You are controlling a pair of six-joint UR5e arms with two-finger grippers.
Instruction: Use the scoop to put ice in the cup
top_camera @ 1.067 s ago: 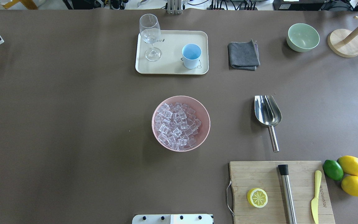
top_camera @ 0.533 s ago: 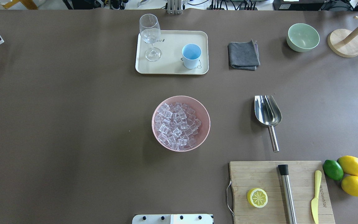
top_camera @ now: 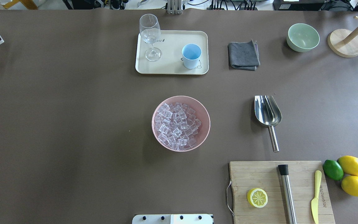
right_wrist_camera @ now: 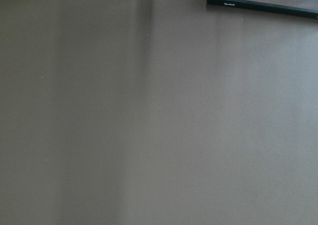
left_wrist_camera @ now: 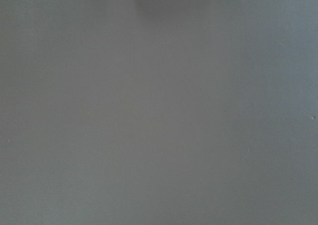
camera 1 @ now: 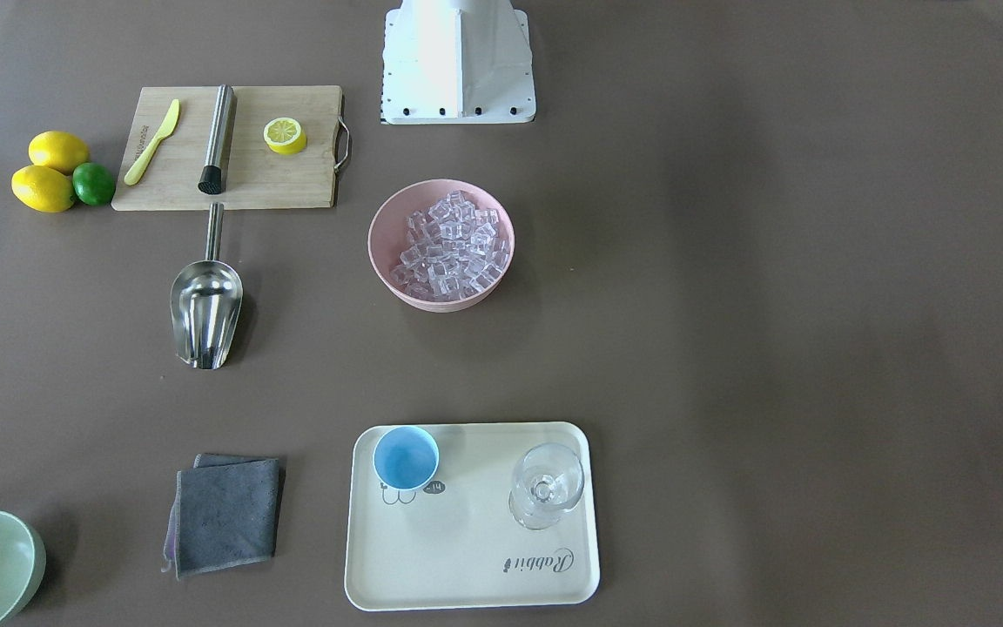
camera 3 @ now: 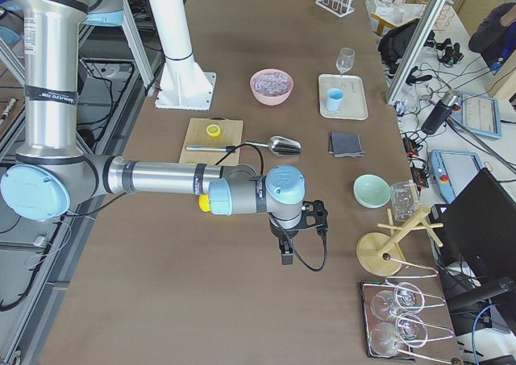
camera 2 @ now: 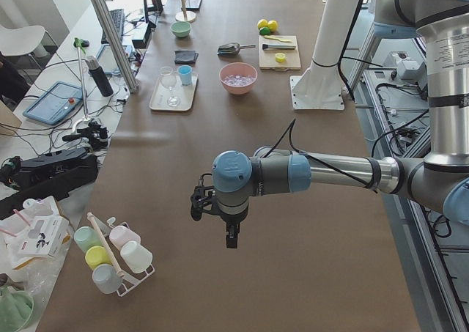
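The ice (top_camera: 176, 124) fills a pink bowl (top_camera: 205, 135) at the table's middle. The light-blue cup (top_camera: 191, 56) stands upright and empty on a cream tray (top_camera: 171, 49) behind the bowl. The steel scoop (top_camera: 267, 113) lies on the table to the bowl's right, handle toward the robot. Neither gripper shows in the overhead or front views. The left gripper (camera 2: 231, 237) hangs over bare table far to the left, seen only in the left side view. The right gripper (camera 3: 286, 256) hangs over bare table far to the right, seen only in the right side view. I cannot tell whether either is open or shut.
A stemmed glass (top_camera: 150, 34) shares the tray. A grey cloth (top_camera: 243, 56) and a green bowl (top_camera: 302, 37) lie at the back right. A cutting board (top_camera: 259, 174) holds a half lemon, a steel cylinder and a yellow knife. Lemons and a lime (top_camera: 332, 169) lie beside it.
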